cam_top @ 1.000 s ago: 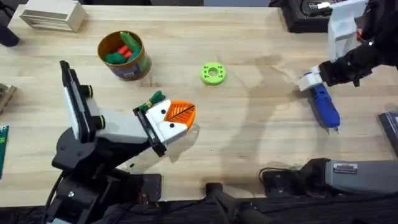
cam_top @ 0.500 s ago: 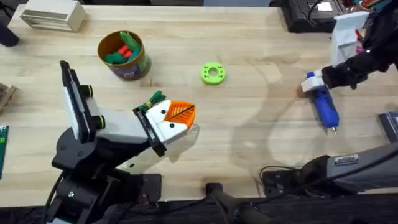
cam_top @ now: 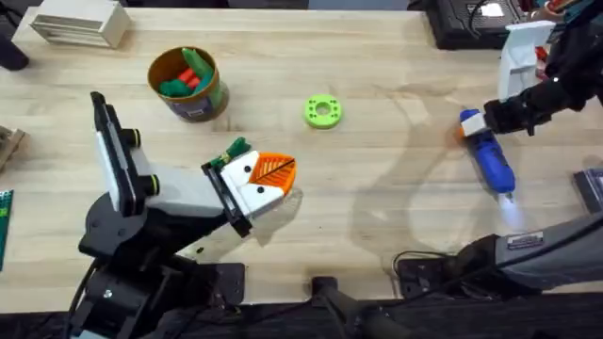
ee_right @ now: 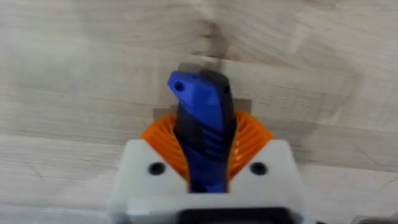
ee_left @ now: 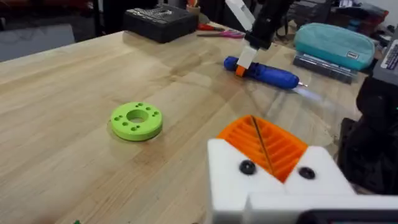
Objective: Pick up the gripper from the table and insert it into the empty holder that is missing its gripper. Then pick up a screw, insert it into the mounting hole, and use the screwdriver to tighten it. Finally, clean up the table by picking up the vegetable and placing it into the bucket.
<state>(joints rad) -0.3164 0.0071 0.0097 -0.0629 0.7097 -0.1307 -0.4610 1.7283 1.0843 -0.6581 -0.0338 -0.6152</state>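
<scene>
The blue screwdriver [cam_top: 490, 158] lies slanted at the table's right, its metal tip toward the front and a pale glow on the wood there. My right gripper [cam_top: 474, 122] is shut on its rear end, and the blue body [ee_right: 202, 127] sits between the orange pads [ee_right: 249, 134]. My left gripper [cam_top: 271, 174] is shut at centre left, orange pads [ee_left: 264, 143] pressed together and empty. The small dark-green vegetable [cam_top: 235, 148] lies on the table just behind it. The bucket [cam_top: 188, 85] stands at the back left with toy pieces inside. A loose gripper, an empty holder and a screw are out of view.
A lime-green ring [cam_top: 322, 110] lies mid-table, also in the left wrist view [ee_left: 137, 119]. A slatted wooden block [cam_top: 80, 24] sits at the back left. A black box [ee_left: 160, 22], pink scissors [ee_left: 217, 32] and a teal pouch [ee_left: 333, 40] are at the far right.
My right gripper has stayed in about the same place with the screwdriver. A pale glow has appeared on the table at the screwdriver's tip. The left arm has not moved.
</scene>
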